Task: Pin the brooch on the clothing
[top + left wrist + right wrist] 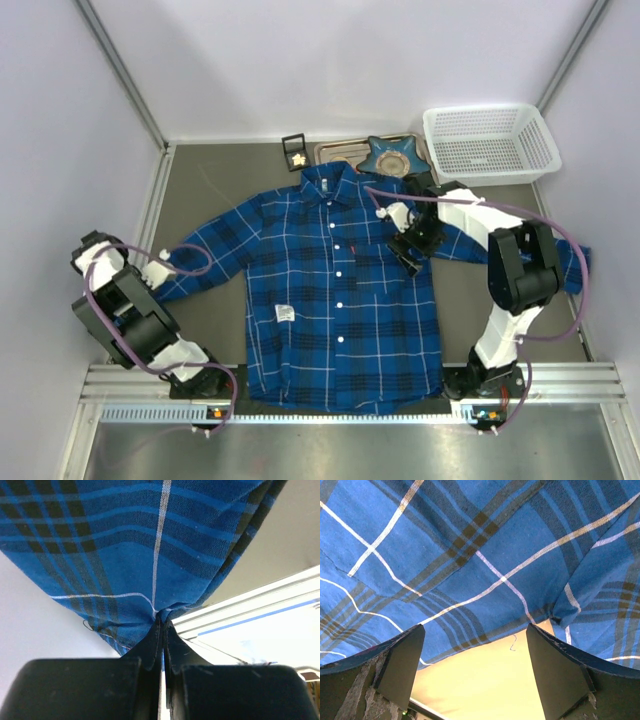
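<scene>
The plaid shirt (330,290) lies flat, front up, in the middle of the table. The brooch (297,156), tiny and pale gold, sits in a small black box behind the collar. My left gripper (164,273) is shut on the end of the shirt's right sleeve; in the left wrist view its closed fingertips (162,620) pinch the blue fabric (140,545). My right gripper (407,249) is open and empty over the shirt's left chest, near the armpit. In the right wrist view its fingers (475,630) stand wide apart over the shirt's edge (485,555).
A blue star-shaped dish (393,155) sits on a tray behind the collar. A white mesh basket (490,140) stands at the back right. White walls close in the back and sides. The rail (350,385) with the arm bases runs along the near edge.
</scene>
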Available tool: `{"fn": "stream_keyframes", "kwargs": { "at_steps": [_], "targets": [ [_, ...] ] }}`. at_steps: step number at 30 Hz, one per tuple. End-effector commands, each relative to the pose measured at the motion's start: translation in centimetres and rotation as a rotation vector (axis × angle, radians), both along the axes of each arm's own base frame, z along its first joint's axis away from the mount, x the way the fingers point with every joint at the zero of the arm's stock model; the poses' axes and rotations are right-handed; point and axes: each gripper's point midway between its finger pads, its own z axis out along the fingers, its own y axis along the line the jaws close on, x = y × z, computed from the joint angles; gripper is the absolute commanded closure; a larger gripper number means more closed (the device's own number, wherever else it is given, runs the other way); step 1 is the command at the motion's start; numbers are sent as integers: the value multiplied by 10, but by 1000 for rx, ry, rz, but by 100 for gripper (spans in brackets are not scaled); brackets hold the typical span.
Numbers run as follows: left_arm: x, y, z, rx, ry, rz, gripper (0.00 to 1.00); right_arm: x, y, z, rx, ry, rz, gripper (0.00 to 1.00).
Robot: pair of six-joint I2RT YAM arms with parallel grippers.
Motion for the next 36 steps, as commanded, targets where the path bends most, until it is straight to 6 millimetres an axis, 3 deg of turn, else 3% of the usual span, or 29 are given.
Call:
{"fn": "stream_keyframes", "kwargs": {
  "at_steps": [1,5,6,7,8,9,10,11,12,13,14,16,17,19,20,21,24,25,27,28,29,31,33,36],
  "targets": [
    [-19,1,-20,-10,88,-18,100,-5,-4,16,6,-38,26,15],
    [-18,9,-29,27,93,-18,82,-11,-4,29,57,-33,31,13],
    [-14,12,-26,41,76,-14,68,-16,-4,36,78,-22,36,11],
    [-12,5,-23,3,63,-14,61,-15,-1,43,124,-20,25,11],
    [-7,0,-19,-28,37,1,54,-13,2,51,151,-33,24,11],
    [11,4,-1,-27,-29,10,44,-10,3,60,177,-54,17,11],
    [18,-4,8,-71,-57,15,40,-8,4,66,200,-65,12,11],
    [28,-31,15,-208,-122,28,36,-2,9,76,244,-88,7,11],
    [47,-32,37,-225,-203,27,29,0,11,82,264,-101,6,11],
    [61,-43,47,-280,-268,31,28,3,14,87,282,-114,6,11],
    [77,-64,57,-392,-355,39,27,9,19,96,308,-138,9,11],
    [108,-81,80,-446,-471,20,23,20,22,104,322,-173,1,12],
    [128,-102,87,-491,-503,42,22,30,23,113,327,-206,-5,12],
    [171,-113,102,-464,-622,21,22,43,23,125,338,-240,-29,12],
    [188,-140,107,-505,-632,28,22,45,23,130,345,-249,-38,12],
    [212,-149,121,-516,-709,3,22,47,20,133,349,-256,-46,12],
    [252,-195,149,-670,-838,21,22,26,9,130,303,-244,29,12],
    [255,-205,151,-721,-841,70,22,11,1,114,265,-195,41,12],
    [253,-236,133,-750,-786,15,23,-13,-10,101,228,-161,79,12],
    [252,-246,121,-734,-757,-32,23,-34,-15,79,210,-94,88,13],
    [245,-269,98,-731,-691,-69,26,-42,-16,74,211,-80,78,13],
    [245,-283,78,-713,-654,-69,29,-54,-16,57,214,-34,48,14],
    [237,-305,54,-728,-570,-76,36,-53,-14,49,217,-31,15,18],
    [224,-316,20,-688,-455,-44,40,-51,-15,38,209,-18,-11,25]
  ]
}}
